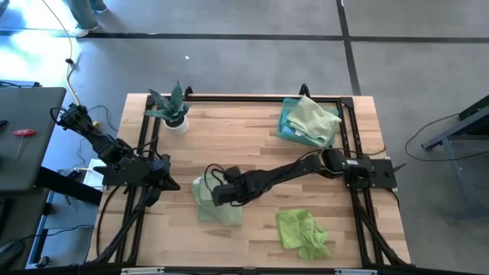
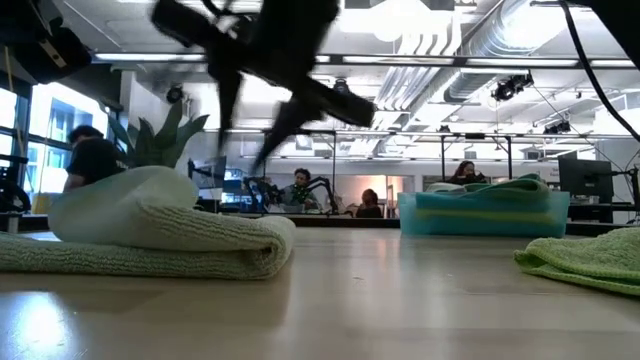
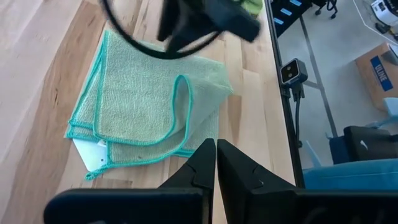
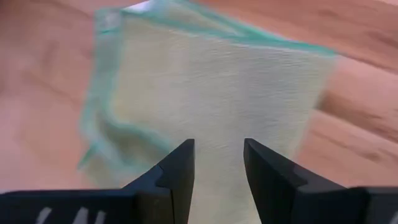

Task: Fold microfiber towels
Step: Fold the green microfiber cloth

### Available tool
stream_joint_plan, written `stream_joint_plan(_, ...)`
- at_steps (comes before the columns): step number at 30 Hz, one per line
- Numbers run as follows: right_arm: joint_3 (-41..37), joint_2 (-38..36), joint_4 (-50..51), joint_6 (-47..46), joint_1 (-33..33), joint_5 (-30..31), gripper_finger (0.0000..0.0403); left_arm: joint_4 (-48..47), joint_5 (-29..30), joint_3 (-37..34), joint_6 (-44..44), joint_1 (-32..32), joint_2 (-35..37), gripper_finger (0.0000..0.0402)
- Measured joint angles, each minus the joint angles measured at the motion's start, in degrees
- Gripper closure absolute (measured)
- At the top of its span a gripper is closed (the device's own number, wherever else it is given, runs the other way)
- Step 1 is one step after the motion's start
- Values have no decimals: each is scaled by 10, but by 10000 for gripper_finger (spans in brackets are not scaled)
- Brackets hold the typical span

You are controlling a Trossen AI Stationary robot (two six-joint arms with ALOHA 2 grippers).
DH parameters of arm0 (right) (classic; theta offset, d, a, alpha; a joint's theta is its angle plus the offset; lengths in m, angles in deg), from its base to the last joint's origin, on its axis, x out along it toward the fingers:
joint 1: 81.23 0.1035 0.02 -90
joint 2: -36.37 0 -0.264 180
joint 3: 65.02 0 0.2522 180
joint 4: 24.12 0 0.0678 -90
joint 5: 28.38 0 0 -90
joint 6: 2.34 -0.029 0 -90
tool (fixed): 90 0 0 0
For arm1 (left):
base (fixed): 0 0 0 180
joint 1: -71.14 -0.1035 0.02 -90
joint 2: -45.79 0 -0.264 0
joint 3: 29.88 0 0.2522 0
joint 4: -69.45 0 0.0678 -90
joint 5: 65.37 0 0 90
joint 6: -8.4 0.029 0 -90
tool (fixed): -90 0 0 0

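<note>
A pale sage green microfiber towel [image 1: 216, 205] with teal edging lies folded on the table near its front middle; it also shows in the low view [image 2: 150, 238] and the left wrist view [image 3: 140, 102]. Its upper layer bulges up along the fold. My right gripper [image 1: 208, 189] hangs just above it, open, fingers pointing down, with nothing between them [image 4: 217, 155]; in the low view it stands clear over the cloth [image 2: 240, 145]. My left gripper [image 1: 174, 183] waits shut at the table's left side [image 3: 216, 158], short of the towel. A crumpled lime green towel [image 1: 302, 233] lies at the front right.
A blue bin [image 1: 289, 126] at the far right holds several folded towels, a pale green one on top [image 2: 490, 190]. A spiky plant in a white pot [image 1: 173, 113] stands at the far left. Black frame rails [image 1: 348, 130] run along the table's edges. People sit in the room beyond.
</note>
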Motion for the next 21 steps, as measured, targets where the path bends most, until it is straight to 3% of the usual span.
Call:
stream_joint_plan(3,0,7,-3,-17,-1,-5,275,0,0,0,-1,0,0,394)
stream_joint_plan(9,0,25,-119,26,6,-59,275,-3,0,0,-1,0,0,394)
stream_joint_plan(16,0,22,-238,164,6,-129,275,-3,0,0,3,0,0,394)
stream_joint_plan(21,25,22,-153,141,-2,-100,275,-4,0,0,1,0,0,394)
